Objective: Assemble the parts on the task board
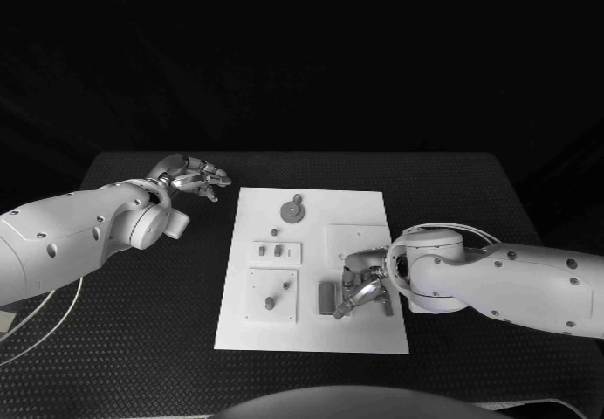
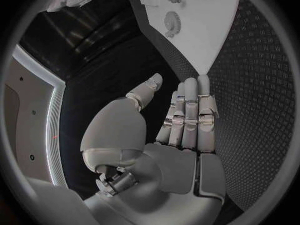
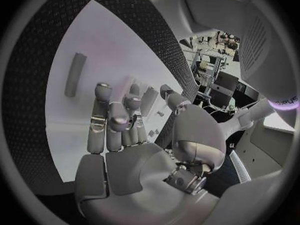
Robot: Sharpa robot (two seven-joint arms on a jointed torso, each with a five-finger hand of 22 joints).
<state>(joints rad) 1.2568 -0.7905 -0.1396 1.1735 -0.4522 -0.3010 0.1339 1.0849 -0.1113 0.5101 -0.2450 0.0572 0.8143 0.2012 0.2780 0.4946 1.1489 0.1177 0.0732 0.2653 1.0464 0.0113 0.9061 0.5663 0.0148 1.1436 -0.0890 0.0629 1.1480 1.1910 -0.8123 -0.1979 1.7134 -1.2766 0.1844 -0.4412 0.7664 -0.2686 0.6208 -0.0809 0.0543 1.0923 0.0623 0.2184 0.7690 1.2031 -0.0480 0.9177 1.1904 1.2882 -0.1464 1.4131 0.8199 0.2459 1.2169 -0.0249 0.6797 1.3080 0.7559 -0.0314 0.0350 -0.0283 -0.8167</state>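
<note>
- The white board (image 1: pixel 315 271) lay in the middle of the black table (image 1: pixel 151 349), long side running near to far.
- A round toothed part (image 1: pixel 292 212) sat at the far end of the board; it also appeared in the left wrist view (image 2: pixel 170 21).
- Two small upright parts (image 1: pixel 271 251) stood in a raised block at the board's left middle.
- Two small parts (image 1: pixel 270 303) stood in a square block at the near left.
- A long flat bar (image 1: pixel 325 297) lay on the near right portion of the board, just left of the right hand (image 1: pixel 361 288); the right wrist view showed the bar (image 3: pixel 75 75) apart from the fingers (image 3: pixel 100 115).
- Right hand hovered well above the board's near right area, fingers partly curled and apart. Nothing sat between them.
- Left hand (image 1: pixel 195 179) was over the bare table, off the board's far left corner, fingers (image 2: pixel 190 110) extended side by side, holding nothing.
</note>
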